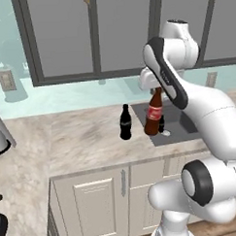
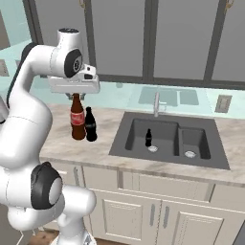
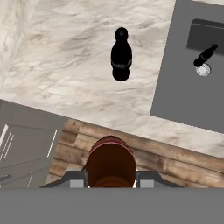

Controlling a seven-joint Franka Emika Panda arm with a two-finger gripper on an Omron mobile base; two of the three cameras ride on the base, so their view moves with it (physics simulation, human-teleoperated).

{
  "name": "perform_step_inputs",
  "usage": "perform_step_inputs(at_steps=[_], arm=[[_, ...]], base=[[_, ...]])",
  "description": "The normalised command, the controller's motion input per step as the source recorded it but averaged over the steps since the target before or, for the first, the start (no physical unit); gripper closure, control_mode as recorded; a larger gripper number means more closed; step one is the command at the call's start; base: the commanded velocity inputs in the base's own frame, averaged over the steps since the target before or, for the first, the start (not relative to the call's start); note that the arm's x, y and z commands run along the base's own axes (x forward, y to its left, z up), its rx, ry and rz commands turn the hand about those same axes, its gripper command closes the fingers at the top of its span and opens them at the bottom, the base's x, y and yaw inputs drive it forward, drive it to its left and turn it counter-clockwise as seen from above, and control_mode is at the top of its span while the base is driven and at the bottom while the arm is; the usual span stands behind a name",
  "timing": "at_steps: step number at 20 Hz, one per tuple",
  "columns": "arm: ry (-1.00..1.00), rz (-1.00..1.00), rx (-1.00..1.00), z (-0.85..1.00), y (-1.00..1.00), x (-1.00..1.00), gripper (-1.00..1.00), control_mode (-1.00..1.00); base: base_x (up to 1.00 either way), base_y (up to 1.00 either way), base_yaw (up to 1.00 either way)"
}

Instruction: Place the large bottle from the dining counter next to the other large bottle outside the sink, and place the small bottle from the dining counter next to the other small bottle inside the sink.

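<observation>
Hand view: brown glass large bottle [image 3: 111,162]

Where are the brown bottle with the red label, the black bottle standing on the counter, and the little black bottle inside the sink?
large bottle [image 2: 77,118], right base view, on its red label.
black bottle on the counter [image 1: 125,123], left base view, on its body.
small bottle in the sink [image 2: 148,138], right base view, on its body.

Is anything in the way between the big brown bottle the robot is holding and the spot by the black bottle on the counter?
Nothing visible is. The end effector holds the brown bottle by its neck, upright, still well in front of the black bottle on the counter, left of the sink. Whether it touches the counter I cannot tell.
</observation>
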Motion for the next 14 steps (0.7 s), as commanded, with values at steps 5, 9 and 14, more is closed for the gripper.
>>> perform_step_inputs(at_steps=[5,9,14], arm=[[0.0,0.0,-0.01,-0.26,0.03,0.26,1.0,-1.0],[0.0,0.06,0.0,-0.12,0.0,0.21,1.0,-1.0],[0.03,0.18,0.0,-0.01,0.0,0.21,1.0,-1.0]], base=[[0.0,0.0,0.0],[0.0,0.0,0.0],[0.0,0.0,0.0]])
